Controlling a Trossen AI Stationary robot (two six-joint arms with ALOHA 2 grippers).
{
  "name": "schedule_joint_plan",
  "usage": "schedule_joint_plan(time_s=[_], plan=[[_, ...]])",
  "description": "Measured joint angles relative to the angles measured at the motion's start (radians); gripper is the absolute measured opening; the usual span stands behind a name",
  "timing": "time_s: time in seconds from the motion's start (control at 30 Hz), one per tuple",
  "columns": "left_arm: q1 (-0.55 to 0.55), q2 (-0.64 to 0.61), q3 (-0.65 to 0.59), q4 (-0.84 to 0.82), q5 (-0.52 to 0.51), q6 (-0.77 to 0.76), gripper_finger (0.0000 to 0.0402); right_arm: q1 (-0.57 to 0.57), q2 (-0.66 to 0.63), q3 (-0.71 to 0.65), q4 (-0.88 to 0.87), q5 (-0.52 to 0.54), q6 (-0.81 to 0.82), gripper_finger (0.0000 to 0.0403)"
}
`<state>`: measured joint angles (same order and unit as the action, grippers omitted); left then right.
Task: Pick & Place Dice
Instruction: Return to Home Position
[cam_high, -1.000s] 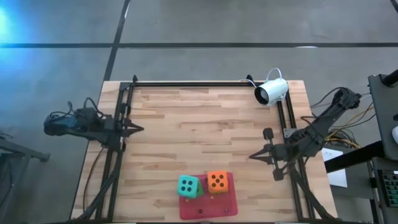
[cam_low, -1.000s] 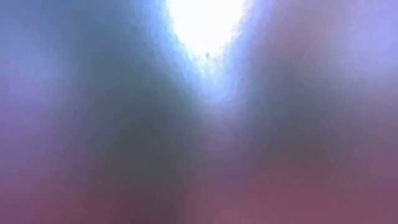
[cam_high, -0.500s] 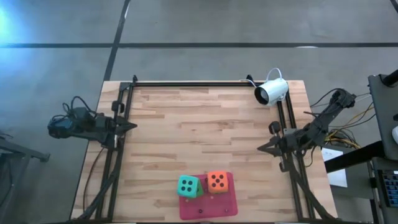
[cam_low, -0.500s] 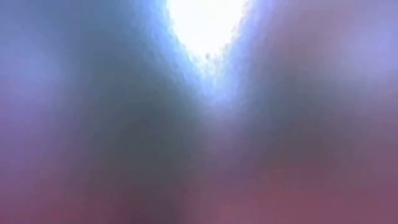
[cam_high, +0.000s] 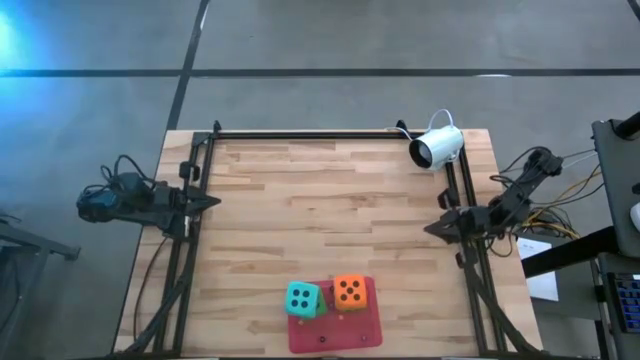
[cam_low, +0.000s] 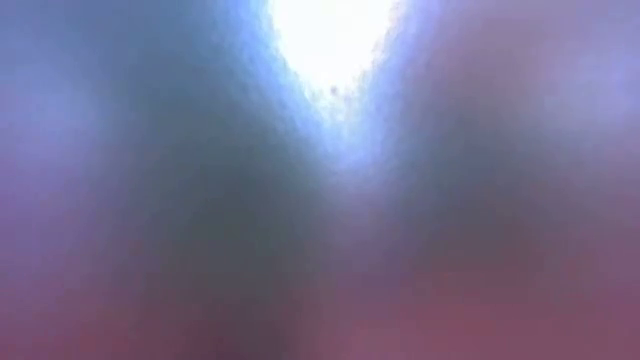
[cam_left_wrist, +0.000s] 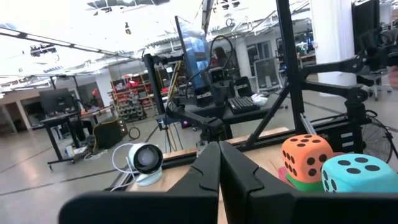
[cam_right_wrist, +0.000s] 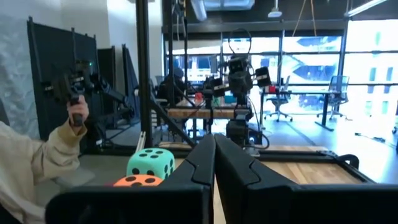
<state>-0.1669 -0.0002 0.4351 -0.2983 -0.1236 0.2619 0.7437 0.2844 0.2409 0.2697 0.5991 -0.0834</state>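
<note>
Right gripper (cam_high: 431, 228) pulled back to the right rail, fingers pressed together, empty. Left gripper (cam_high: 214, 203) at left rail, likewise closed. Teal die (cam_high: 303, 298) and orange die (cam_high: 349, 291) side by side on pink mat (cam_high: 340, 330).

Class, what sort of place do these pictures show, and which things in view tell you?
Probably a robotics lab or workshop. Two arms wait at a wooden table's sides, left gripper and right gripper shut; beyond stand a keyboard and monitor on desks, an office chair and concrete floor.
</note>
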Motion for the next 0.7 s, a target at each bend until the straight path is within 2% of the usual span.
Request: schedule_joint_plan(time_s=[0.53,0.7], plan=[[0.000,0.000,0.000,-0.013,-0.004,0.008,0.0006,0.000,-0.282,-0.085,-0.003,-0.001,-0.114,0.0008],[0.000,0.000,0.000,-0.012,-0.004,0.008,0.0006,0.000,-0.281,-0.086,-0.007,-0.018,-0.150,0.0008]])
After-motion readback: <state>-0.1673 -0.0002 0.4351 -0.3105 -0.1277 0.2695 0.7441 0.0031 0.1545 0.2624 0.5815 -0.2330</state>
